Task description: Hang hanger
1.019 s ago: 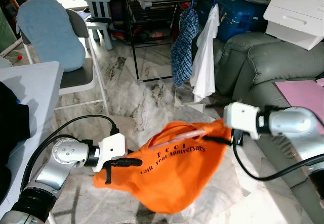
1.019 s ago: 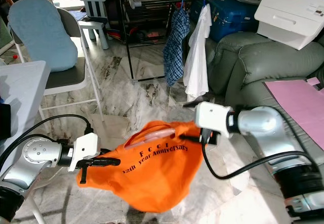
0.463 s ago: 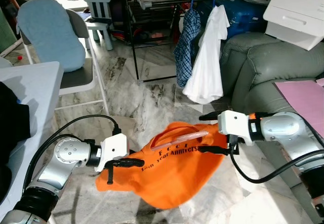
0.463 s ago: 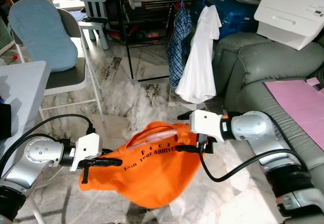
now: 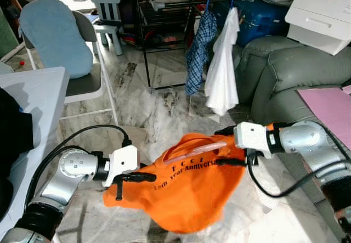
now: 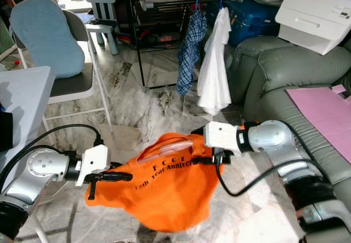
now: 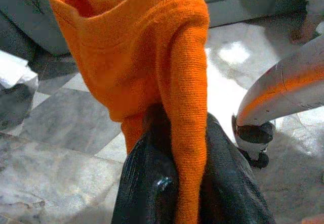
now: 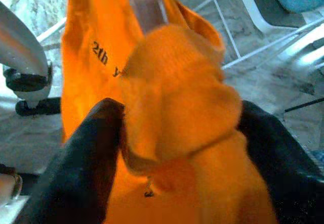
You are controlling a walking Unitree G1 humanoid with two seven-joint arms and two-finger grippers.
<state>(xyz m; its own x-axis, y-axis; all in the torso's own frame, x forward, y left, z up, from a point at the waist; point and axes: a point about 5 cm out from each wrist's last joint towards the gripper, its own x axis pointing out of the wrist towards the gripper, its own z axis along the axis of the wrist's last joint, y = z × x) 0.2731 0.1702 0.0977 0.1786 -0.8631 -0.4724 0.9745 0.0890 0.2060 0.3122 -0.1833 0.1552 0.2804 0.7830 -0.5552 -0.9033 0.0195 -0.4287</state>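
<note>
Orange shirt [image 5: 189, 191] held stretched between both arms above the marble floor [image 5: 159, 106]. Left gripper [image 5: 143, 176] pinches its left edge, fingers [image 7: 152, 188] clamped on a fold. Right gripper [image 5: 233, 162] clamps the bunched cloth at the right. Pink hanger [image 5: 194, 149] sits in the collar. Rack [image 5: 164, 1] with a white shirt [image 5: 221, 70] well apart.

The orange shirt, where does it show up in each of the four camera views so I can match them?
Left eye view: orange shirt low centre, stretched between left gripper and right gripper.
Right eye view: low centre.
Left wrist view: bunched fold pinched between the black fingers.
Right wrist view: bunched cloth between the fingers.
Shared landmark: the shirt's black lettering.
</note>
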